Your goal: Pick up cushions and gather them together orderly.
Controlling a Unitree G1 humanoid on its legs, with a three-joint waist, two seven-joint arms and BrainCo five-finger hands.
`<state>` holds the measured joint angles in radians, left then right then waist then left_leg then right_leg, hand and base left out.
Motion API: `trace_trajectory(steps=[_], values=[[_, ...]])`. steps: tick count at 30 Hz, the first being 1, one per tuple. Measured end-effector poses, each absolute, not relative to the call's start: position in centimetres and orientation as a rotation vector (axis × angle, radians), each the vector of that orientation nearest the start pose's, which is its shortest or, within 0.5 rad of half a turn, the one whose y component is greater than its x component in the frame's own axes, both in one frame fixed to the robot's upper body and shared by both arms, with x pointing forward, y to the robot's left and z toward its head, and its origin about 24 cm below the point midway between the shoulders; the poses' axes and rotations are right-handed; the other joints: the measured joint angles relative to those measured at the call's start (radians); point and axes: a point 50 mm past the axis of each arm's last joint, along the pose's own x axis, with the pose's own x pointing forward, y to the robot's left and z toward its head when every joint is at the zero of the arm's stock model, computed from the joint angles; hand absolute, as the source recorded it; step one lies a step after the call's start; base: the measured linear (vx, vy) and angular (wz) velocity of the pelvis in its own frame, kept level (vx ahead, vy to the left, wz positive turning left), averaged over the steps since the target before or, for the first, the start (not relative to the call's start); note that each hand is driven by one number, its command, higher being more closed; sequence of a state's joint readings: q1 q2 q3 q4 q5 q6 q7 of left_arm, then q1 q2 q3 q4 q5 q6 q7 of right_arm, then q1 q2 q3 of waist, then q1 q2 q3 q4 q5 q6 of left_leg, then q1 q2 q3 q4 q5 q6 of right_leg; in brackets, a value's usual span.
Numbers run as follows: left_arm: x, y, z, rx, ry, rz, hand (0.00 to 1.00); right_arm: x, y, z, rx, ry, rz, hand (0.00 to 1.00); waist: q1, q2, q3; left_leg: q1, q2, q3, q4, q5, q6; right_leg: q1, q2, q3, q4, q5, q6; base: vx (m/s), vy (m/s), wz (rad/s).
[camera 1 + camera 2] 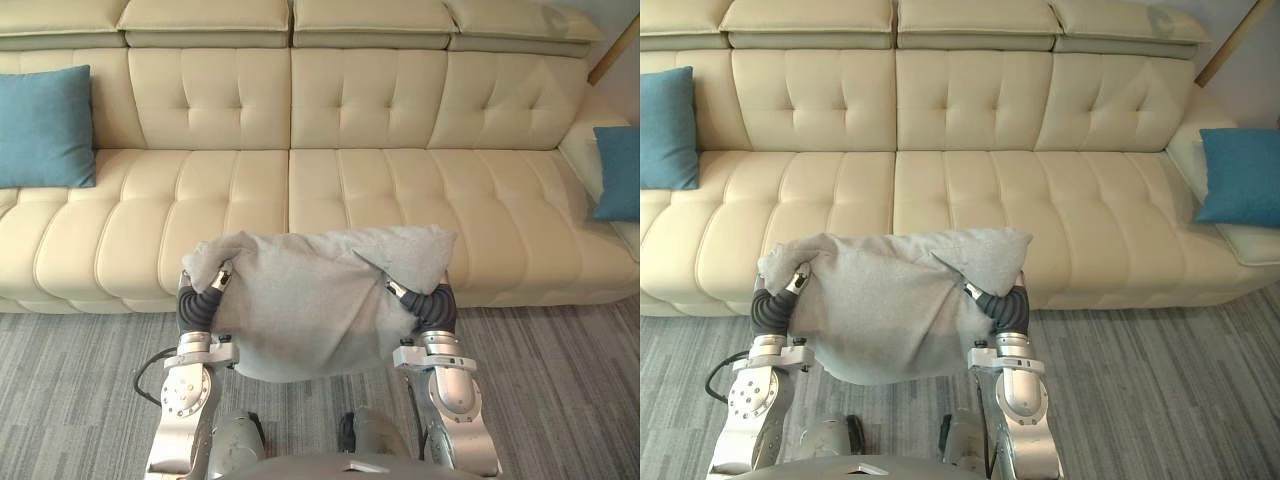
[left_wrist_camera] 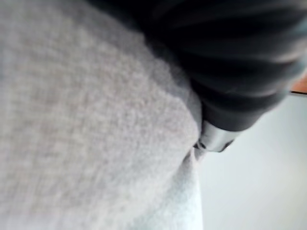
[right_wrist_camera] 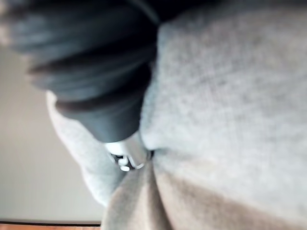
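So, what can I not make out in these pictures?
- Left hand: buried in the grey cushion, head and wrist views; grip unreadable.
- Right hand: the same.
- Right blue cushion: cut by the left eye view's edge.
- Left blue cushion: cut by the right eye view's edge.

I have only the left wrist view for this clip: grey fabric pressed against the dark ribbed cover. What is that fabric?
Observer: It is a grey cushion, carried between the left hand and the right hand, one at each side of it.
Operator: Where is the robot standing with it?
Observer: It faces a long cream sofa, with the cushion held up near the sofa's front edge.
Operator: Are there other cushions to gather?
Observer: Yes, two. The left teal cushion leans on the backrest at the sofa's left end, and the right teal cushion sits at the far right end.
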<state>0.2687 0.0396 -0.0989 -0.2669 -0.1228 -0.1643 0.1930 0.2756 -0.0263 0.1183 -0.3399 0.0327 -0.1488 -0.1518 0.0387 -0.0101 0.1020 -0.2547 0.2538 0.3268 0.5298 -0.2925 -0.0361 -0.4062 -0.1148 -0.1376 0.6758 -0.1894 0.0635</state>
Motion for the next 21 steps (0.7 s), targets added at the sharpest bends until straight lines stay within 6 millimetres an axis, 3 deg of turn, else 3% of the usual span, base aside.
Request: trace_trajectory(steps=[2, 4, 5, 6, 8, 9, 11, 12, 13, 14, 16, 17, 19, 21], values=[[20.6, 15.8, 6.5, -0.121, -0.182, 0.177, 1.0, 20.7, -14.5, 7.4, 0.065, -0.217, -0.103, 1.0, 0.005, -0.018, 0.009, 0.026, 0.018, 0.0, -0.019, -0.01, -0.009, -0.038, 0.014, -0.027, -0.097, -0.014, -0.006, 0.19, -0.126, -0.1], [21.2, 15.7, 6.9, -0.122, -0.203, 0.177, 1.0, 20.9, -14.5, 7.5, 0.059, -0.225, -0.1, 1.0, -0.007, -0.02, 0.009, 0.03, 0.018, -0.027, -0.036, -0.019, -0.028, -0.062, 0.045, 0.006, -0.272, 0.049, 0.008, 0.27, -0.213, 0.32], [21.5, 15.6, 6.9, -0.125, -0.203, 0.173, 1.0, 20.8, -14.7, 7.5, 0.053, -0.225, -0.102, 1.0, -0.022, -0.04, 0.006, 0.051, -0.003, -0.055, -0.05, -0.026, -0.068, -0.045, 0.043, 0.047, -0.344, 0.146, -0.001, 0.33, -0.264, 0.69], [21.7, 15.3, 6.5, -0.131, -0.186, 0.172, 1.0, 20.8, -14.9, 7.5, 0.043, -0.225, -0.101, 1.0, -0.025, -0.022, 0.015, 0.067, -0.007, -0.077, -0.073, -0.026, -0.088, -0.036, 0.049, 0.052, -0.313, 0.175, -0.02, 0.35, -0.264, 0.7], [21.7, 14.9, 6.3, -0.144, -0.176, 0.166, 1.0, 20.8, -15.4, 7.6, 0.014, -0.23, -0.091, 1.0, -0.021, 0.006, 0.007, 0.103, -0.008, -0.098, -0.16, 0.006, -0.112, -0.07, 0.048, 0.022, -0.216, 0.108, -0.05, 0.4, -0.234, 0.45], [21.7, 14.5, 6.4, -0.161, -0.179, 0.161, 1.0, 20.8, -15.7, 7.6, 0.0, -0.229, -0.092, 1.0, -0.024, 0.027, -0.001, 0.126, 0.005, -0.121, -0.218, 0.042, -0.144, -0.078, 0.049, -0.022, -0.175, 0.075, -0.07, 0.44, -0.22, 0.5], [21.7, 14.2, 6.4, -0.184, -0.179, 0.167, 1.0, 20.7, -15.8, 7.6, 0.001, -0.226, -0.094, 1.0, -0.024, 0.037, 0.0, 0.143, 0.035, -0.156, -0.241, 0.09, -0.142, -0.039, 0.067, -0.074, -0.179, 0.048, -0.106, 0.47, -0.248, 0.54], [21.7, 14.1, 6.4, -0.192, -0.177, 0.166, 1.0, 20.3, -15.9, 7.8, 0.001, -0.229, -0.098, 1.0, -0.024, 0.04, 0.002, 0.12, 0.059, -0.171, -0.148, 0.106, -0.131, 0.013, 0.082, -0.102, -0.199, 0.033, -0.124, 0.34, -0.183, 0.45], [21.7, 14.1, 6.4, -0.193, -0.177, 0.164, 1.0, 20.0, -16.0, 8.0, 0.002, -0.236, -0.1, 1.0, -0.023, 0.041, 0.002, 0.103, 0.07, -0.18, -0.092, 0.114, -0.123, 0.035, 0.086, -0.109, -0.207, 0.026, -0.126, 0.34, -0.156, 0.39], [21.6, 14.1, 6.4, -0.197, -0.179, 0.165, 1.0, 19.4, -16.0, 8.7, 0.0, -0.264, -0.098, 1.0, -0.021, 0.042, 0.002, 0.052, 0.085, -0.199, 0.053, 0.145, -0.099, 0.078, 0.088, -0.12, -0.216, 0.005, -0.126, 0.23, -0.088, 0.18], [21.4, 14.0, 6.6, -0.201, -0.187, 0.16, 1.0, 19.1, -16.3, 9.9, -0.026, -0.311, -0.081, 1.0, -0.015, 0.056, -0.005, -0.031, 0.108, -0.193, 0.22, 0.231, -0.082, 0.124, 0.091, -0.115, -0.25, -0.017, -0.126, 0.25, -0.054, -0.01], [21.4, 14.0, 6.6, -0.203, -0.188, 0.159, 1.0, 19.1, -16.3, 10.0, -0.028, -0.317, -0.081, 1.0, -0.014, 0.058, -0.006, -0.045, 0.111, -0.189, 0.251, 0.243, -0.071, 0.132, 0.089, -0.109, -0.261, -0.023, -0.126, 0.19, 0.065, -0.13], [21.4, 13.8, 6.6, -0.207, -0.188, 0.151, 1.0, 19.1, -16.4, 9.8, -0.005, -0.311, -0.087, 1.0, -0.008, 0.066, -0.009, -0.108, 0.119, -0.175, 0.344, 0.139, -0.059, 0.145, 0.084, -0.091, -0.279, -0.029, -0.122, 0.15, 0.112, -0.12], [21.4, 13.8, 6.5, -0.204, -0.186, 0.144, 1.0, 18.9, -16.4, 9.6, -0.003, -0.297, -0.091, 1.0, -0.004, 0.063, -0.006, -0.129, 0.112, -0.144, 0.311, 0.076, -0.045, 0.182, 0.076, -0.086, -0.302, -0.034, -0.114, 0.16, 0.172, 0.01]])
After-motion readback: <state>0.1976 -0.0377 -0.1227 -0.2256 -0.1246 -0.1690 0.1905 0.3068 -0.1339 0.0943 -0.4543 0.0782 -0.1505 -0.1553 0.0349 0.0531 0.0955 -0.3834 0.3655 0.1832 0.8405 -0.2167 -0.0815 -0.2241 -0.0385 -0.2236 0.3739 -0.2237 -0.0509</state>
